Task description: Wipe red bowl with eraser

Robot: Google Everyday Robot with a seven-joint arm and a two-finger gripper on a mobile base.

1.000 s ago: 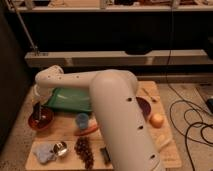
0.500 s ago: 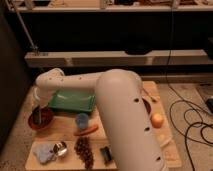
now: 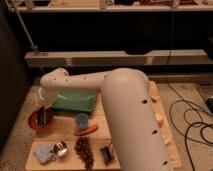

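Note:
The red bowl (image 3: 38,122) sits at the left edge of the wooden table (image 3: 60,131), round and orange-red with a darker inside. A slim dark eraser (image 3: 42,116) stands upright inside it, its lower end down in the bowl. My gripper (image 3: 42,109) hangs straight above the bowl at the end of the white arm (image 3: 120,105) and reaches down onto the top of the eraser, apparently holding it. The arm comes in from the right and covers much of the table's right half.
A green tray (image 3: 75,101) lies behind the bowl. A blue cup (image 3: 82,120) and a carrot (image 3: 86,131) sit mid-table. In front are a blue cloth (image 3: 44,152), a small metal cup (image 3: 60,148), grapes (image 3: 84,150) and a stubby black block (image 3: 106,153). Cables (image 3: 192,125) lie on the floor at right.
The gripper and the eraser stay over the red bowl; the wrist has shifted only slightly within it. Nothing else on the table has moved.

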